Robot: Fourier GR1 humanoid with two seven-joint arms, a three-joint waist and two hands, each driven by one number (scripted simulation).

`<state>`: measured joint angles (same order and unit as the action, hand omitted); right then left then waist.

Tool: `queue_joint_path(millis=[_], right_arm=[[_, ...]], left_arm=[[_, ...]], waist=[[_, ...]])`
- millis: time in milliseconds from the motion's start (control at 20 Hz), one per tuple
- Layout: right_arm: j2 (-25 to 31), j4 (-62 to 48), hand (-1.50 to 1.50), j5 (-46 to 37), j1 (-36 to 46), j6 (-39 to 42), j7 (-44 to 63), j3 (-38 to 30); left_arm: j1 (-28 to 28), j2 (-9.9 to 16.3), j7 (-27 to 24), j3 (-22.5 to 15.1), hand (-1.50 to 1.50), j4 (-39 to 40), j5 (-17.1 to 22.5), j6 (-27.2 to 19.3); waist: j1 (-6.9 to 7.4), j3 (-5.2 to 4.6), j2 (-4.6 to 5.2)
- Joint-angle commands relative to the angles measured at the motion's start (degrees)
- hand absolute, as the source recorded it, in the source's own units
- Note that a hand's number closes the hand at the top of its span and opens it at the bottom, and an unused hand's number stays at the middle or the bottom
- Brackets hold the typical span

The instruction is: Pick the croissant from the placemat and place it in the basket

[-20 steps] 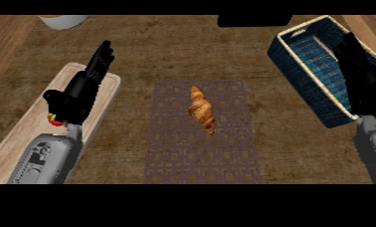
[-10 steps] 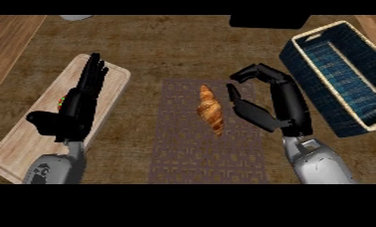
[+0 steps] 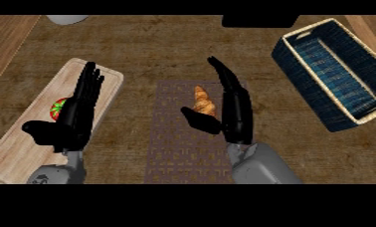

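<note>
From the head view, the golden-brown croissant [image 3: 203, 102], narrow and tapered, lies lengthwise on the dark placemat [image 3: 183, 146]. The right hand [image 3: 234, 106] sits just beside it, fingers straight, thumb reaching below the pastry. The left hand [image 3: 73, 114], fingers straight, hovers over a wooden board [image 3: 29, 146]. The blue basket [image 3: 294, 61] stands well apart at the right on the surface.

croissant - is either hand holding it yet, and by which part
Nothing is held yet. The right hand sits open against the croissant on the placemat, straight fingers on its right, thumb by its lower end. The left hand rests open over the cutting board.
</note>
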<state>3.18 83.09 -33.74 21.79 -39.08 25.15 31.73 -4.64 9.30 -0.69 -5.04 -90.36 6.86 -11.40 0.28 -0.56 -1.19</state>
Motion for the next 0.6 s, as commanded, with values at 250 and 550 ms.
queue_joint_path(millis=[250,550], right_arm=[[5.16,-2.27,-1.5,-17.08,8.34,21.03,30.35,-0.32],[-0.33,7.45,-1.5,-11.48,17.04,44.33,47.64,0.87]], left_arm=[[3.28,1.31,0.46,1.45,0.0,-1.49,-0.12,-0.64],[4.75,0.26,-0.93,0.54,0.0,-2.36,0.28,0.0]], waist=[[-2.22,-0.26,-1.19],[-1.49,0.18,-0.49]])
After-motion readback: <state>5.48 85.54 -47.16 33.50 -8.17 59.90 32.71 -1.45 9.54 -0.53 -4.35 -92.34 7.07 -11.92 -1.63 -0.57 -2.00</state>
